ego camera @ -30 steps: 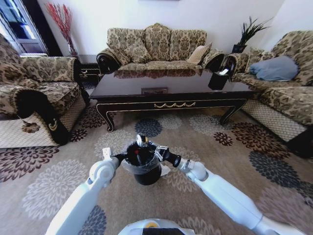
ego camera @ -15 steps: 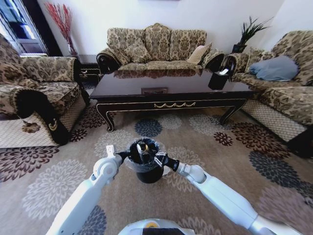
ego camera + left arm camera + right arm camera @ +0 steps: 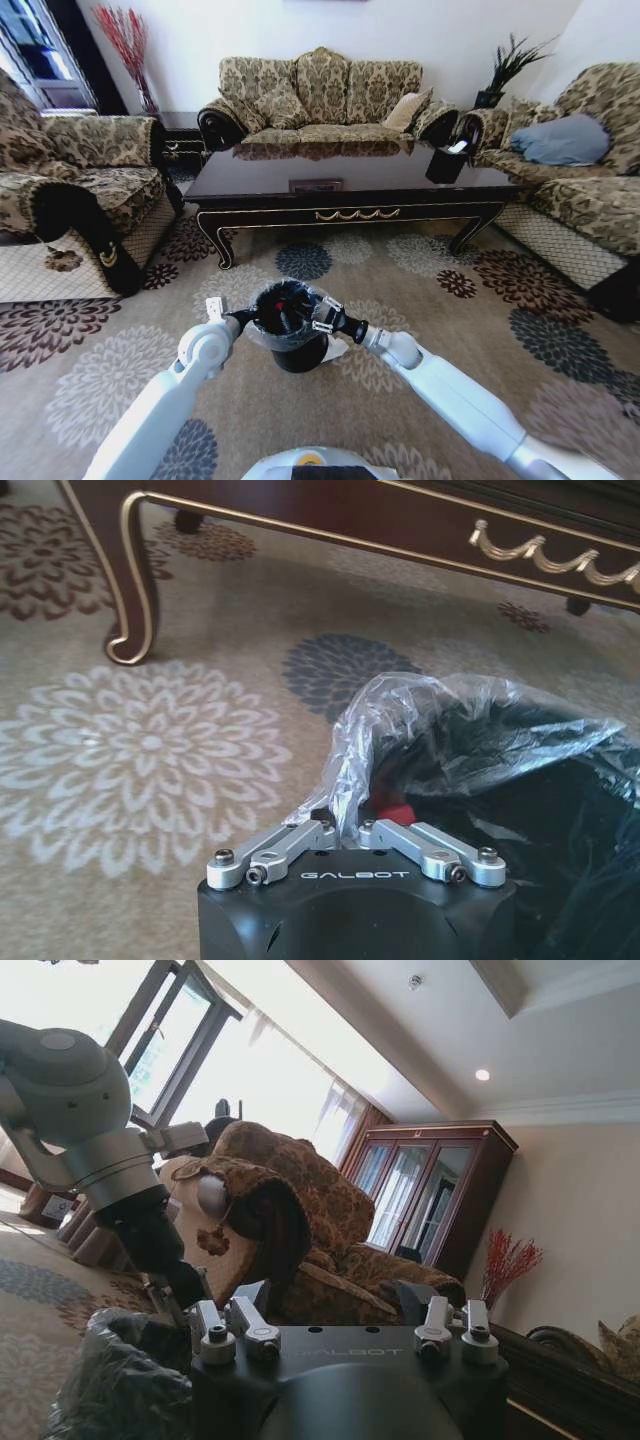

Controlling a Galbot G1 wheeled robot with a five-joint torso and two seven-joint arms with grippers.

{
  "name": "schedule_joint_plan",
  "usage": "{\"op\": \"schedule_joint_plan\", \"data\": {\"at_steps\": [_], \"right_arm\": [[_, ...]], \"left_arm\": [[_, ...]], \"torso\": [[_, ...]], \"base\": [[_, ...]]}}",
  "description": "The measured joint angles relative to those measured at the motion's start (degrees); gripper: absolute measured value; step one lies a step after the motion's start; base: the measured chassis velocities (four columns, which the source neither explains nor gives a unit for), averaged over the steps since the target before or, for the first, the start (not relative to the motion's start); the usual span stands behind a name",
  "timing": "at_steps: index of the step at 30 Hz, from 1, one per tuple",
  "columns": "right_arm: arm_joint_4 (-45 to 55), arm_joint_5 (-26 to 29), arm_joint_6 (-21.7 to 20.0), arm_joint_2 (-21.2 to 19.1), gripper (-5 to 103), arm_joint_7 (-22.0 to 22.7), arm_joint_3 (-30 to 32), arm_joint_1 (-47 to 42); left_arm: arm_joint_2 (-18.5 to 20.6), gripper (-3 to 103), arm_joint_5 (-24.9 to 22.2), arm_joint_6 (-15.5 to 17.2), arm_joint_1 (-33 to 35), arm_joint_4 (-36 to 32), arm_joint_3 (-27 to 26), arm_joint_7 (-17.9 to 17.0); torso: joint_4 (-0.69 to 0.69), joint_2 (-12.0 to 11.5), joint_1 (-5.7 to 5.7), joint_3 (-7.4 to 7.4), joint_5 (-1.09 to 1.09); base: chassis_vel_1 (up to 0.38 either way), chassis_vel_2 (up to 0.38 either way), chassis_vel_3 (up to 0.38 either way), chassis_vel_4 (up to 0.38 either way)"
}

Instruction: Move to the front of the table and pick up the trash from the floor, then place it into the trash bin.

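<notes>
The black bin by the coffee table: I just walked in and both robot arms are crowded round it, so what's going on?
Both arms meet at the small round black trash bin with its clear crinkly plastic liner, standing on the flower-patterned beige carpet before the long glossy dark brown coffee table. The left tool is shut on the liner's edge at the rim. The right tool sits at the rim's other side, its fingers open. Something red lies inside the bin.
</notes>
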Motion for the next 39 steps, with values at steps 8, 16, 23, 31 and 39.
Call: {"op": "schedule_joint_plan", "data": {"at_steps": [8,16,23,31,39], "right_arm": [[0.9,2.3,-3.8,-0.8,99,8.5,3.7,0.3],[-4.6,3.3,-7.2,0.4,100,13.2,2.8,-0.9],[-10.8,4.1,-13.7,2.8,100,22.6,-3.8,-1.7],[-16.1,3.9,-17.0,4.8,100,28.9,-8.1,-6.1],[-19.8,3.3,-18.1,7.0,100,31.4,-10.0,-7.0]], "left_arm": [[3.9,4,-1.0,0.0,5.9,-2.7,-8.3,0.0],[7.9,4,-2.7,0.0,12.2,-7.0,-16.3,0.4],[7.2,4,-4.0,0.0,14.7,-10.3,-22.4,0.3],[9.4,4,-7.6,0.0,12.1,-11.3,-26.8,-0.1],[9.9,4,-7.8,0.0,10.5,-11.1,-25.7,-0.1]], "torso": [[0.01,0.0,0.0,0.0,-0.01],[-0.01,0.0,0.0,0.0,0.01],[0.0,0.0,0.0,0.0,-0.01],[-0.03,0.0,-0.01,0.0,0.01],[0.0,0.0,-0.01,0.0,0.0]], "base": [[0.0,0.0,0.0,0.0],[0.0,0.0,0.0,0.0],[0.0,0.0,0.0,0.0],[0.0,0.0,0.0,0.0],[0.0,0.0,0.0,0.0]]}}
